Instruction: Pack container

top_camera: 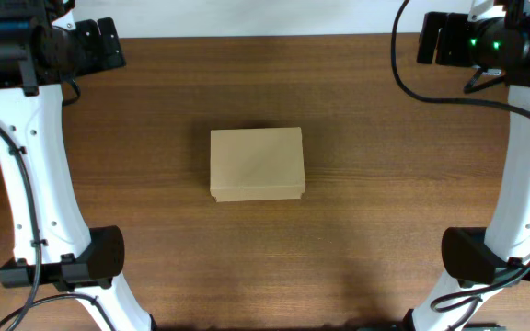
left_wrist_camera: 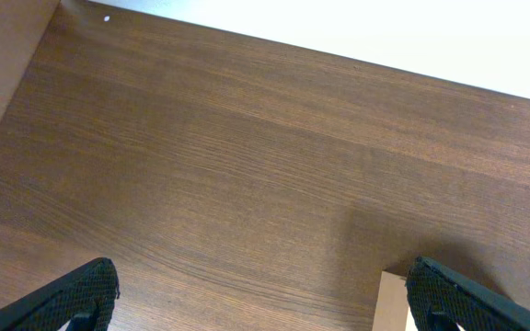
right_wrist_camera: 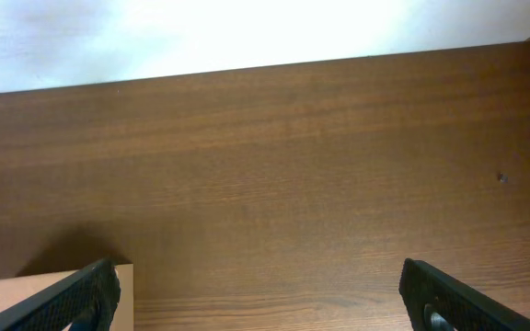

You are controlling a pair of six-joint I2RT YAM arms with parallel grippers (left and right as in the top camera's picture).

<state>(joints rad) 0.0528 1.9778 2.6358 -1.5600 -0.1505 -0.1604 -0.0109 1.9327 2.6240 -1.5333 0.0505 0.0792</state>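
Container [top_camera: 257, 164] whole overhead, only corners in wrist views

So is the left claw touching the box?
Apart. The overhead view shows the left claw at a far corner of the table, with a wide stretch of bare wood between it and the box in the middle.

The table [top_camera: 155, 230] is dark brown wood grain, smooth with a faint satin sheen, both between and ahead of the left fingers [left_wrist_camera: 72, 299]. These fingers look like matt black plastic. Just beside one finger, the container [left_wrist_camera: 392, 308] is plain, matt tan cardboard.
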